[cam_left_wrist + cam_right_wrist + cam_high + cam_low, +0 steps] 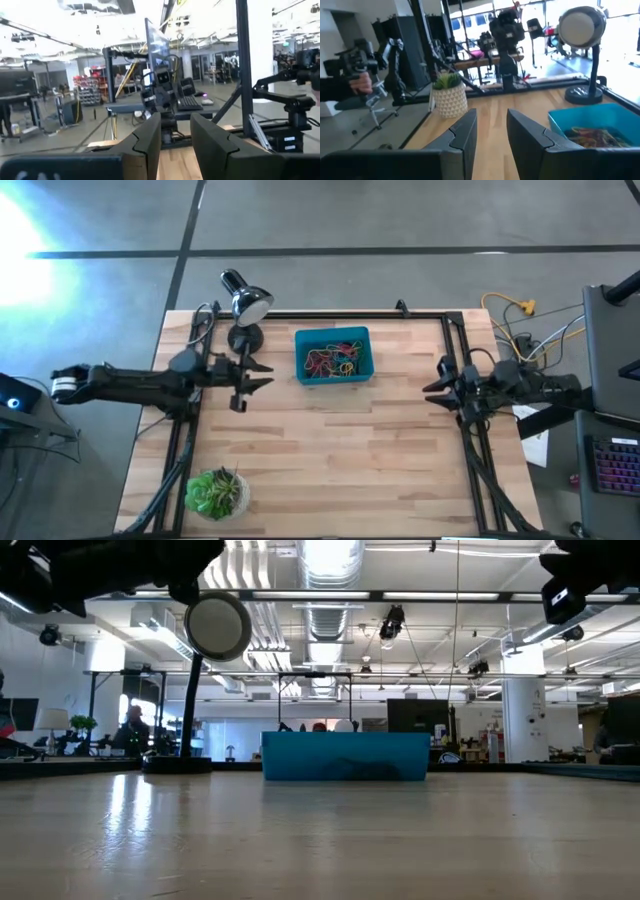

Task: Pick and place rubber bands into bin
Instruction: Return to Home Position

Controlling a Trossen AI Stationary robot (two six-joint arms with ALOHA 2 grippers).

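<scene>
While the rubber bands point(334, 361) lie heaped in the bin point(333, 333) by the desk's point(340, 460) far edge, left jaws hang beside the lamp point(246, 306), right jaws at the opposite edge, both narrowly parted, empty.

Non-task items on and around the work surface

A light wooden table point(340, 450) fills the centre of the high view, bordered along its upper and side edges by a black rail frame point(330, 314). A black desk lamp point(250, 303) with a round head stands at the tabletop's upper left. A green potted plant point(218, 492) in a pale faceted pot sits at the lower left corner. Yellow cables point(518, 306) lie beyond the upper right corner, and a keyboard point(612, 465) shows at the lower right edge.
</scene>
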